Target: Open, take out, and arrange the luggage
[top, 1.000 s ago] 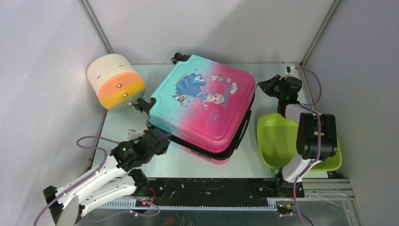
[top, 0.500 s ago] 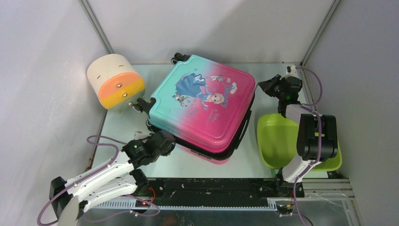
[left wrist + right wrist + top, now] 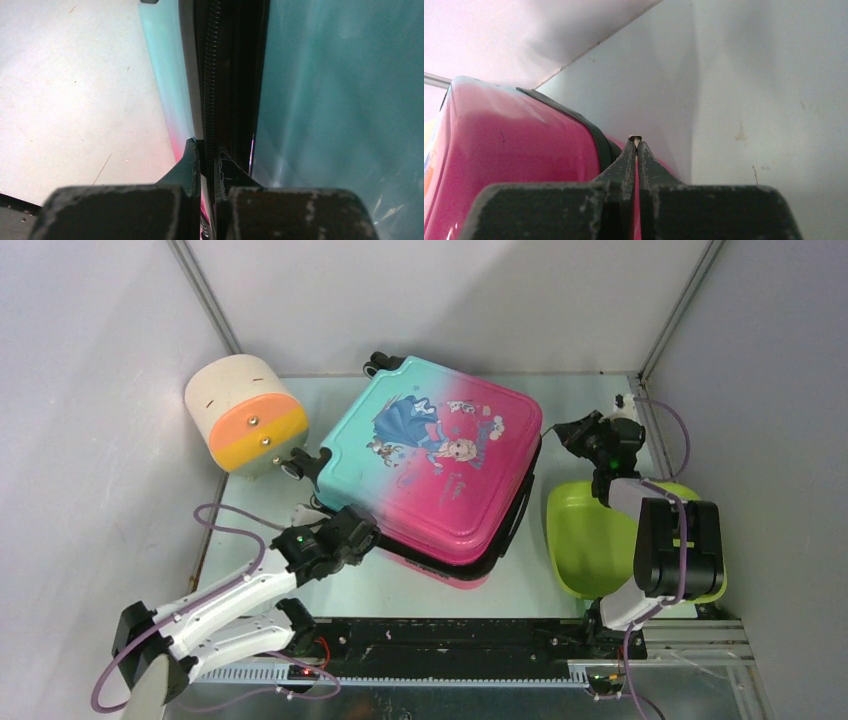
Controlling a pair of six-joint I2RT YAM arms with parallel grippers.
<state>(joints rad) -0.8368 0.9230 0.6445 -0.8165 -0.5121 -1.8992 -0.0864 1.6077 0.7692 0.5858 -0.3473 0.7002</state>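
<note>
Sliding along the near-left edge of the luggage (image 3: 430, 465), the left claw (image 3: 358, 533) had travelled rightward since a second before. The right claw (image 3: 573, 430) had drawn back a little toward the near side. The luggage itself had not shifted.

It lay flat in the middle of the counter (image 3: 400, 590), print side up and turned at an angle, its teal end toward the far left and its pink end toward the near right. The two shells were shut together, with a black zip band (image 3: 212, 75) running between them.

The left claw sat right against that seam at the near-left edge. In the left wrist view its fingers (image 3: 187, 162) stood close together, with the zip line running into the narrow gap. Whether they actually pinched it could not be told.

The right claw hovered just off the luggage's far-right corner. In the right wrist view its fingers were pressed together, with the pink shell just beside them.

A cream-and-orange cylinder (image 3: 245, 415) stood at the far left, just beside a black wheel (image 3: 293, 466) of the luggage. A lime-green tub (image 3: 585, 540) sat at the right, partly under the right arm and near the luggage's right edge.
</note>
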